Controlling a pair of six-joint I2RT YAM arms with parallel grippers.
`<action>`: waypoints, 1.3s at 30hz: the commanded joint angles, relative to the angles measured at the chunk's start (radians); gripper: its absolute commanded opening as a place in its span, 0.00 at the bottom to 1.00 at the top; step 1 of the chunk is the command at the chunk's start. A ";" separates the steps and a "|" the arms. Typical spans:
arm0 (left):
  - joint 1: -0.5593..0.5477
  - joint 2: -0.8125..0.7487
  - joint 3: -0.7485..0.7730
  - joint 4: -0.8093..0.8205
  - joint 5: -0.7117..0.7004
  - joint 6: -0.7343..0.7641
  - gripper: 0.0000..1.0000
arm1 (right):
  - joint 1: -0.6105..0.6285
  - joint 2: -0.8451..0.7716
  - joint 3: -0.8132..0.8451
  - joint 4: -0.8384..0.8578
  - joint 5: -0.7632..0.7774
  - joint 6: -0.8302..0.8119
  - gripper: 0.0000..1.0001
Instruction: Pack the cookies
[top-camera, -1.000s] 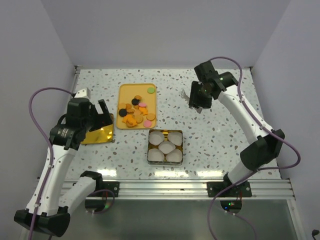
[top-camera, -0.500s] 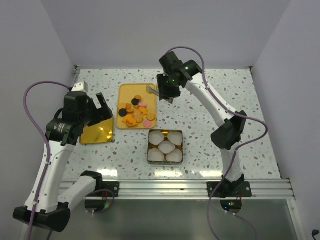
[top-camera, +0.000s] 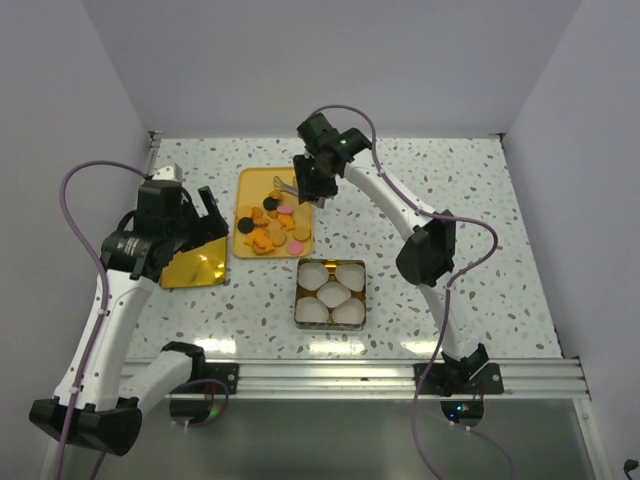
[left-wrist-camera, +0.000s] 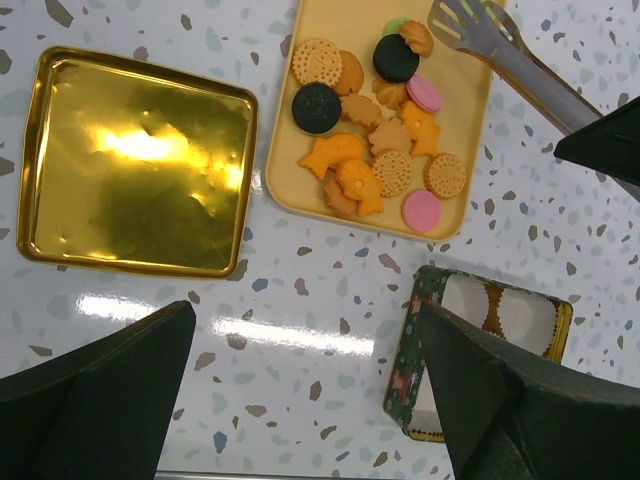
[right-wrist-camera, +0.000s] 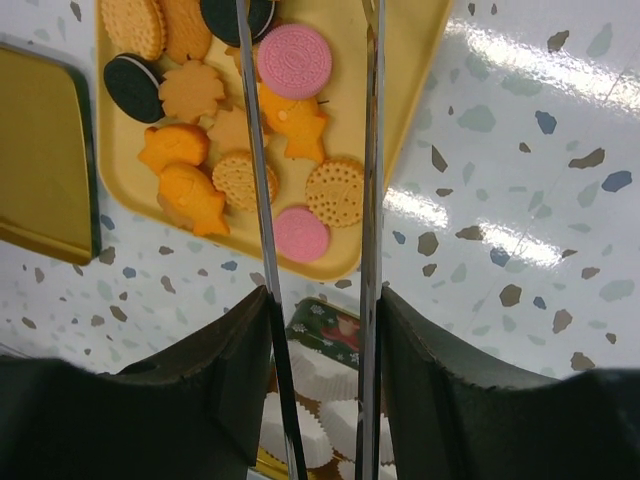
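Got cookies (top-camera: 272, 226) heaped on yellow tray (top-camera: 252, 181), mostly near half. Clamping metal tongs (right-wrist-camera: 371, 150) with right gripper (top-camera: 312, 183), tips over tray's far half. Keeping left gripper (left-wrist-camera: 305, 318) spread wide, empty, left of tray above gold lid (left-wrist-camera: 130, 160). Tin (top-camera: 299, 300) with paper cups just nearside of tray.

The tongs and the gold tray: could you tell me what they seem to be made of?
The tongs look like steel: brushed silver-grey with a dull sheen. The gold tray is probably thin tinplate: a polished gold surface that mirrors the lights as bright glare.

two black cookies (left-wrist-camera: 317, 107), two pink cookies (left-wrist-camera: 421, 210), five paper cups (top-camera: 332, 292), one tongs (left-wrist-camera: 490, 42).
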 joint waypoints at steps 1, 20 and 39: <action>0.006 0.024 0.047 0.036 0.009 0.033 1.00 | 0.012 -0.025 0.029 0.057 -0.037 -0.016 0.47; 0.006 0.001 -0.012 0.068 0.000 0.027 1.00 | 0.029 0.044 0.047 0.043 -0.034 -0.019 0.48; 0.006 0.029 0.019 0.095 -0.021 0.038 1.00 | 0.015 -0.068 0.047 0.012 0.009 -0.028 0.33</action>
